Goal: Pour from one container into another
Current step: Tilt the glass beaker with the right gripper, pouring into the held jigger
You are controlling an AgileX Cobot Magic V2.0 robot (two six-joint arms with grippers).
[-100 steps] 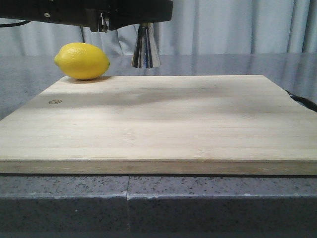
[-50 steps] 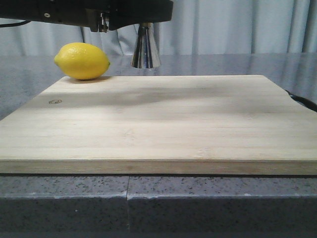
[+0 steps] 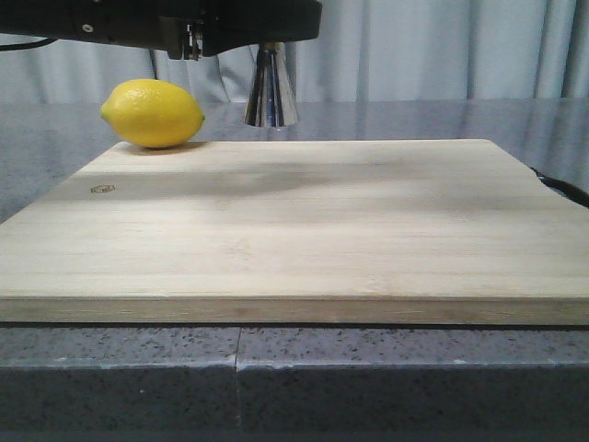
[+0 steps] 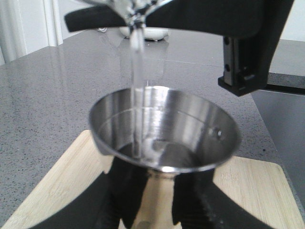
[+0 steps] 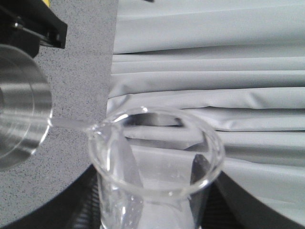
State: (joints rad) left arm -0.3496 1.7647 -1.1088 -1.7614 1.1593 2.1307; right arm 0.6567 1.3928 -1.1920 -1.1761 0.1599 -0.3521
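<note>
Water streams from the tilted glass beaker [image 5: 157, 157], gripped by the right hand [image 5: 152, 210], into the steel jigger [image 4: 164, 136], which the left hand [image 4: 150, 200] holds above the cutting board [image 3: 294, 221].

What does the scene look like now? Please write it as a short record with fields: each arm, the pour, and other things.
left gripper: shut on the jigger, held upright above the board
right gripper: holds the beaker, tilted, spout toward the jigger; its fingers are barely in view
pour: a clear stream falls from the spout into the jigger's upper cup
jigger content: some liquid at the bottom of the cup
other things: lemon at the board's far left corner
</note>
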